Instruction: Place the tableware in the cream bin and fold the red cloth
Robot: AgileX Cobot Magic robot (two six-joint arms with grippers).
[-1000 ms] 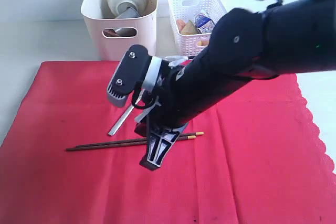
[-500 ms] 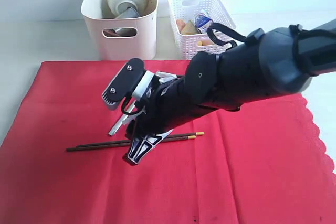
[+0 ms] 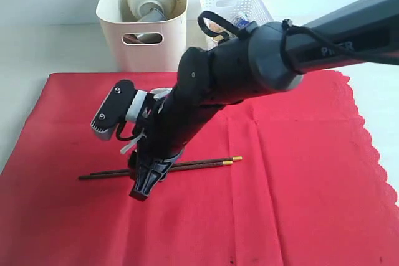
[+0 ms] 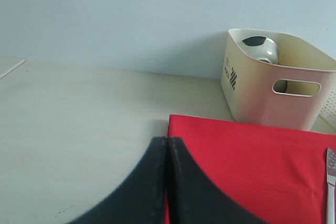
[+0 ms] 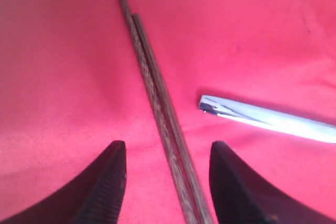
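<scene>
Over red cloth (image 3: 299,185) | right tool (image 5: 167,153) angled down, spread astride chopsticks (image 5: 152,77) | left tool (image 4: 167,142) clenched

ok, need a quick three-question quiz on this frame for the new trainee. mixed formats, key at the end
1. True or false: the right gripper is shut on the chopsticks.
2. Which tableware lies on the red cloth? A) chopsticks and knife B) plate and spoon C) cup only
3. Fill in: the left gripper is ____.
Key: 1 false, its jaws stand open on either side of the chopsticks. 2 A. 3 shut.
</scene>
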